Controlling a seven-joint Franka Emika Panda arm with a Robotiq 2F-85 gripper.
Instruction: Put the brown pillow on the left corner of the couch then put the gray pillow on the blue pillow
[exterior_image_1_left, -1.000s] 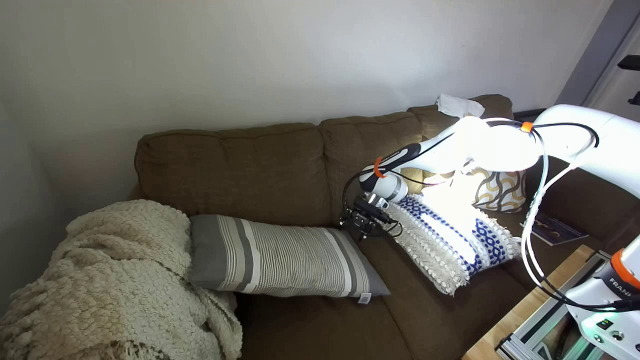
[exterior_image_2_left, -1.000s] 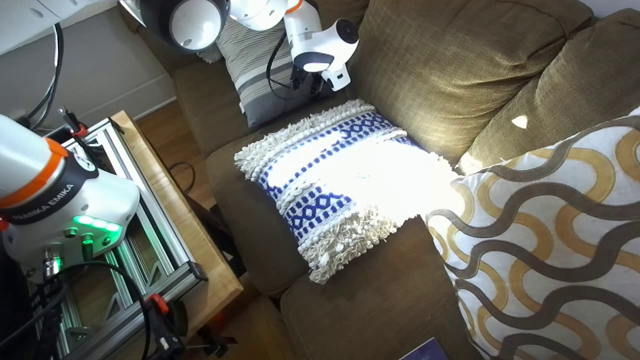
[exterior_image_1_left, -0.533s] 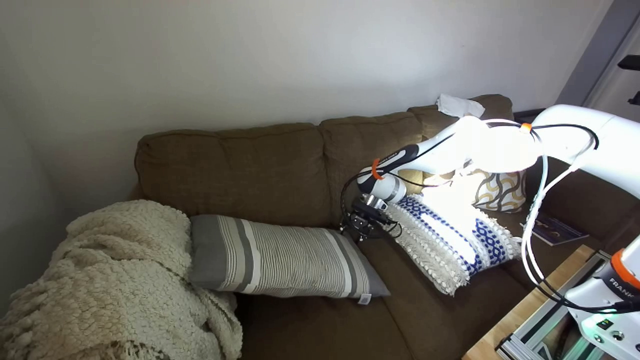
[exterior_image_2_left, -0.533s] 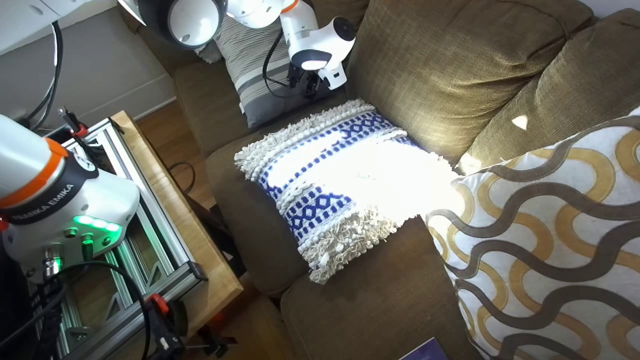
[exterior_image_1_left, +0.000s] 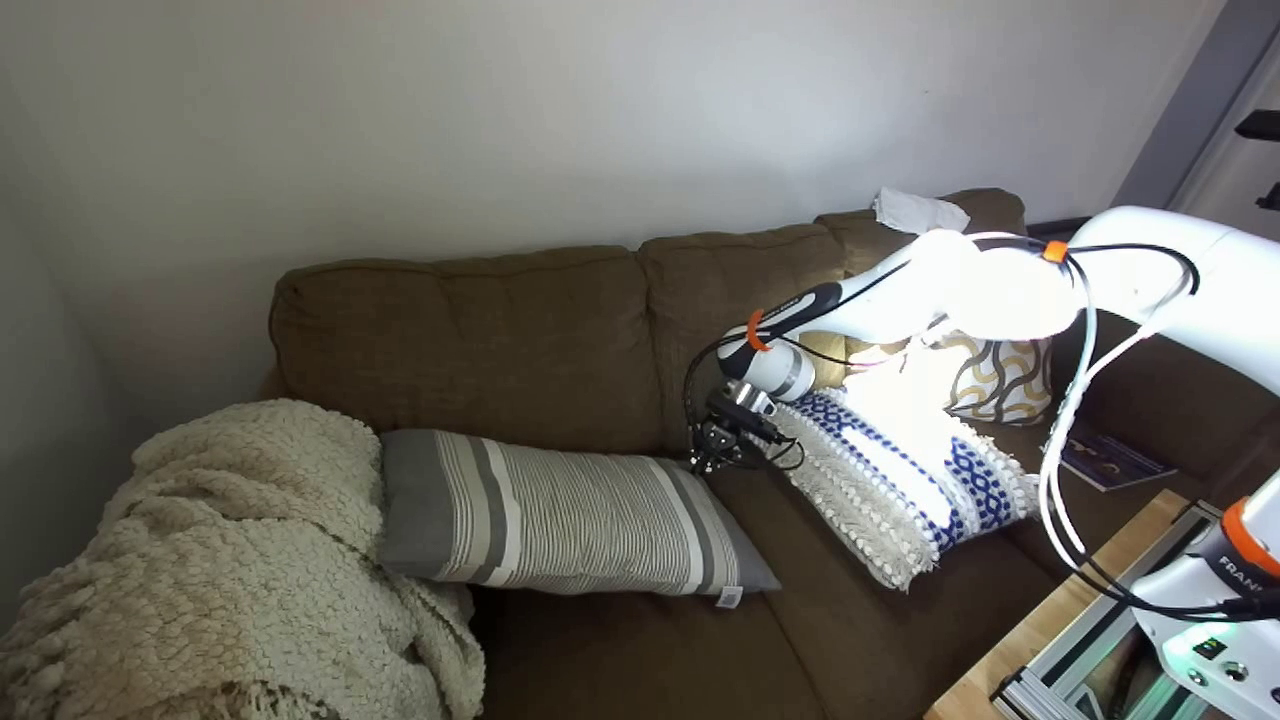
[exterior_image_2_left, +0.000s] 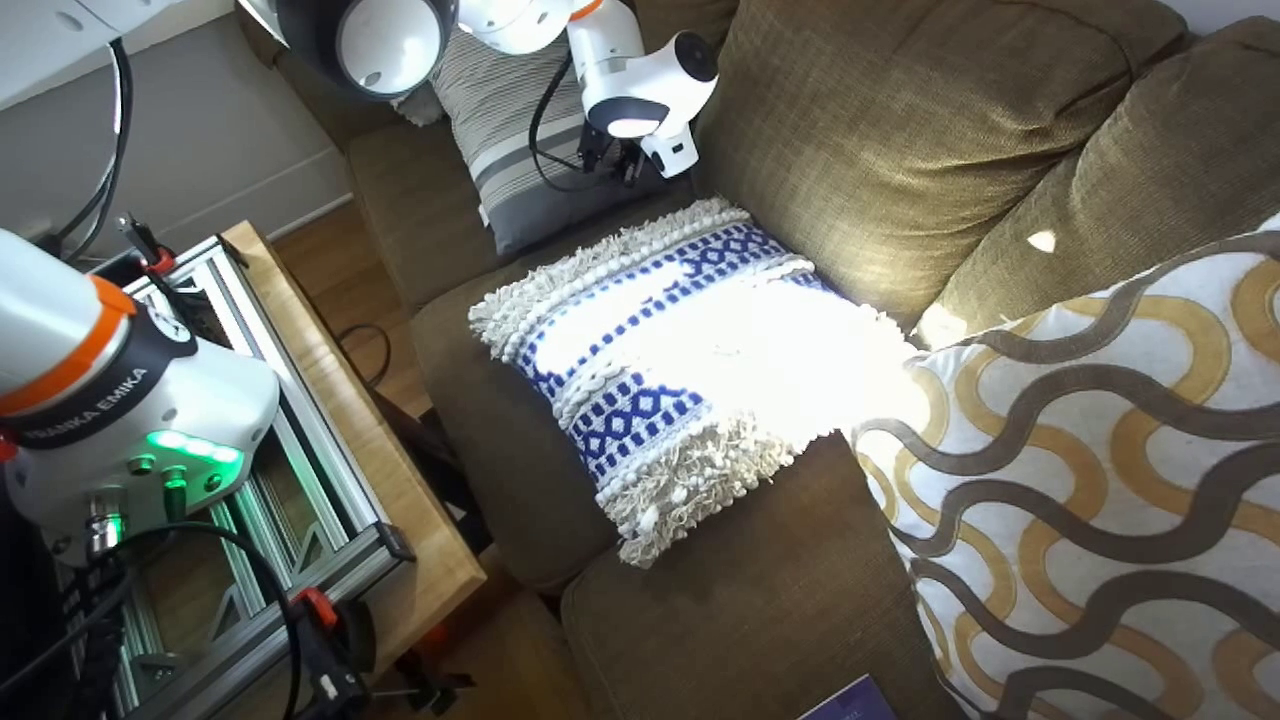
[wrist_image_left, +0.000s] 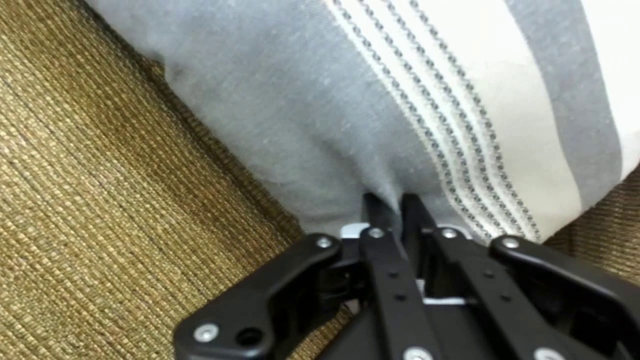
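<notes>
Nearly closed, the pincer pinches a fold of the gray pillow lying on the couch near the blue pillow, apparently the task's second step; the next move calls for lifting it onto that pillow, whose glare-whitened top is hard to read.

Coarse woven couch, matt cloth gray pillow, rough knit blue pillow, nubbly blanket, wooden tabletop, metal frame

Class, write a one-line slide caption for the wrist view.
The gripper pinches a fold of the striped gray pillow, with ribbed couch fabric filling the picture's lower left.
</notes>
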